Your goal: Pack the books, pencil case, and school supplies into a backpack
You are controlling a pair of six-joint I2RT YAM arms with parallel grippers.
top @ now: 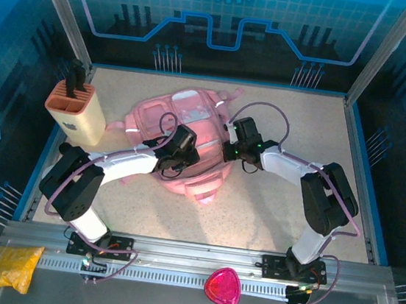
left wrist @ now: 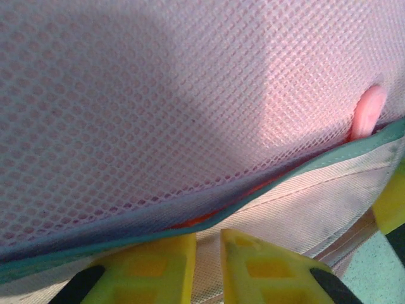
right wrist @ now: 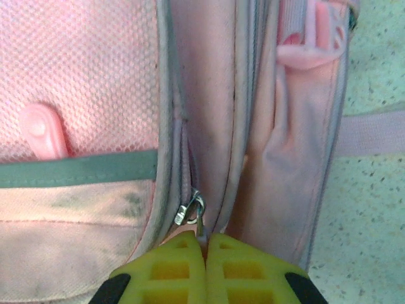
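Right fingers (right wrist: 171, 269) pinching zip pull (right wrist: 192, 212), backpack (right wrist: 88, 82) beyond

The backpack (top: 156, 113) is soft pink with honeycomb mesh, a grey-green binding strip (right wrist: 76, 171) and a silver zip pull (right wrist: 192, 212). Speckled beige bench (top: 278, 206); tan knife block (top: 81, 115); yellow plastic bag (top: 11, 266); magenta heart-shaped thing (top: 223, 286).

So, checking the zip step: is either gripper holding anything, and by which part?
The right gripper is shut on the backpack's metal zip pull, at its lower end. Whether the left gripper grips anything cannot be told.
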